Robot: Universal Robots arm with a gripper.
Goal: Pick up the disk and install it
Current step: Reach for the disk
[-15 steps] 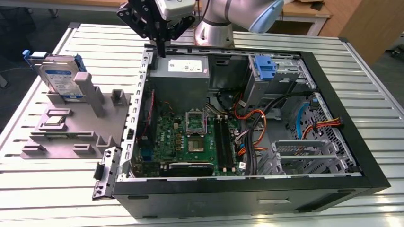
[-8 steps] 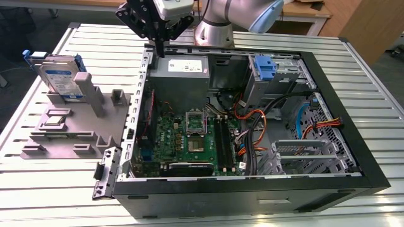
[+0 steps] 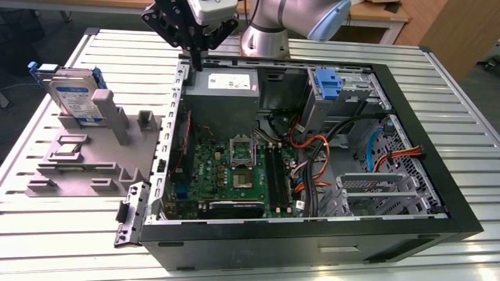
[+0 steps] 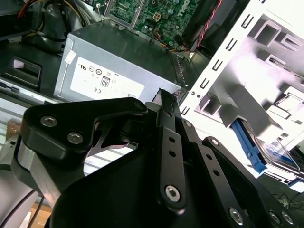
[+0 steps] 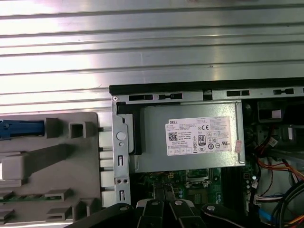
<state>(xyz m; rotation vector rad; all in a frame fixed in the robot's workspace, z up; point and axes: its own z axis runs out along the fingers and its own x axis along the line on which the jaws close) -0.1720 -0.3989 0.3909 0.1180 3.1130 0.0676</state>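
Note:
The disk (image 3: 76, 97), a silver-grey drive with a white-and-blue label in a blue bracket, stands on edge in the grey fixture (image 3: 93, 167) at the exterior view's left. In the second wrist view the disk (image 4: 281, 155) is off to the side of the fingers. In the first wrist view a blue end of the disk (image 5: 21, 128) pokes out over the fixture. My gripper (image 3: 196, 60) hangs over the back corner of the open computer case (image 3: 312, 234), close to the power supply, well apart from the disk. Its black fingers (image 4: 164, 102) are shut together and hold nothing.
The grey power supply box (image 3: 225, 88) with a white sticker sits in the case's back corner under the gripper. A second blue caddy (image 3: 328, 82) sits in a bay at the back. The motherboard (image 3: 234, 170), orange and black cables (image 3: 312, 152) and a metal drive cage (image 3: 379, 187) lie inside.

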